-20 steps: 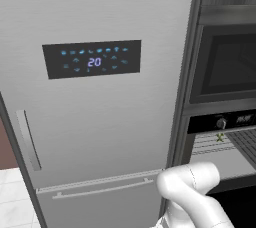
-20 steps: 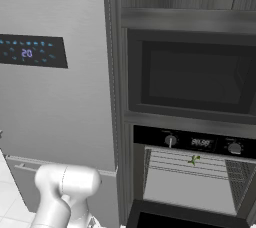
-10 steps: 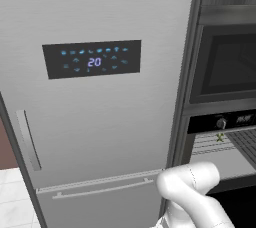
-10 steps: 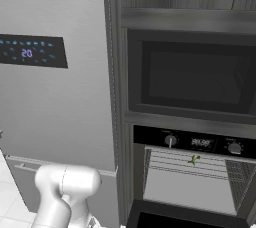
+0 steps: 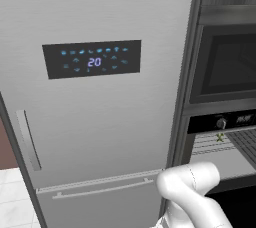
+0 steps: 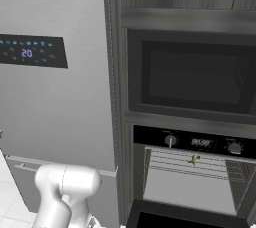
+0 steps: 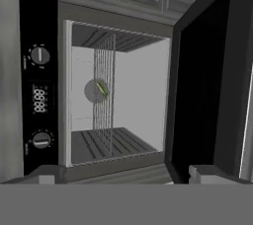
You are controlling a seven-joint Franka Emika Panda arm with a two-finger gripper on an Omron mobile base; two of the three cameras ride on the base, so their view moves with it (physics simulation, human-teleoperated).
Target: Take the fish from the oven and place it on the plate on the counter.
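The black oven stands open, its knobs and display strip on the left of the rolled hand view. The tiny olive-yellow fish lies on a silver wire rack inside, also seen as a small speck of fish in the right base view and fish in the left base view. My gripper is open with nothing between its fingers, in front of the oven opening and well short of the fish. The plate and the counter are out of view.
The open oven door fills the right of the hand view. A black microwave sits above the oven. A tall steel fridge with a lit panel stands to the left. My white arm rises in front of it.
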